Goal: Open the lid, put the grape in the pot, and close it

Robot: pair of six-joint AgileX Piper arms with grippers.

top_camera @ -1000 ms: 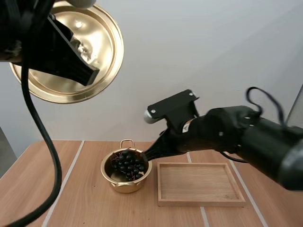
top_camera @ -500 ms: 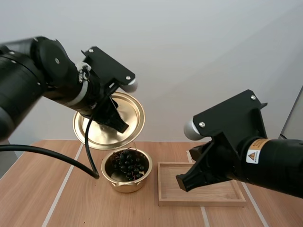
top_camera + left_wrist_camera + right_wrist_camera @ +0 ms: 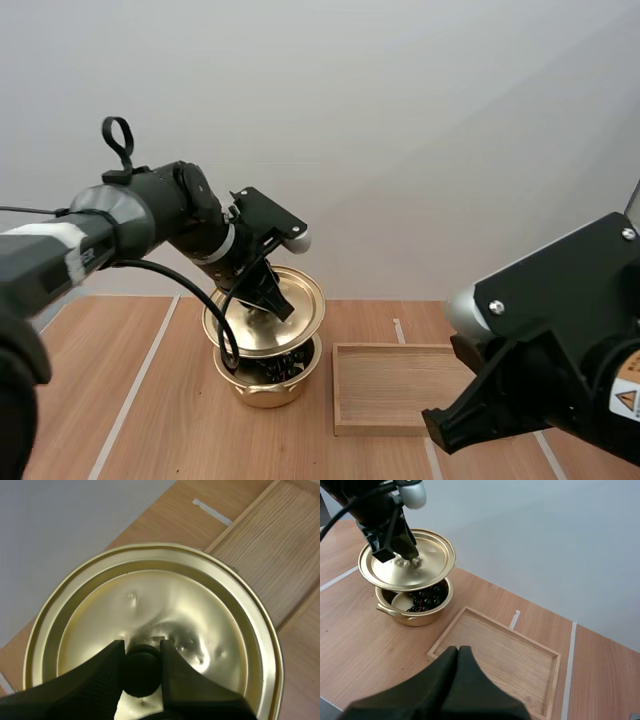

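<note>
The gold lid (image 3: 264, 312) hangs a little above the gold pot (image 3: 266, 383), tilted, not seated on the rim. My left gripper (image 3: 274, 305) is shut on the lid's black knob (image 3: 142, 671), its fingers (image 3: 107, 672) pinching it from both sides. Dark grapes (image 3: 424, 599) lie inside the pot (image 3: 412, 614) under the lid (image 3: 407, 559). My right gripper (image 3: 458, 652) is shut on nothing, its fingers lying together as one dark wedge over the near edge of the wooden tray (image 3: 497, 660). In the high view the right arm's body (image 3: 555, 365) stands at the near right.
The wooden tray (image 3: 405, 385) lies just right of the pot, with nothing on it. White tape lines (image 3: 140, 375) cross the wooden table.
The left arm has lowered the lid from high up down over the pot. The right arm has pulled back from the pot toward the near right.
</note>
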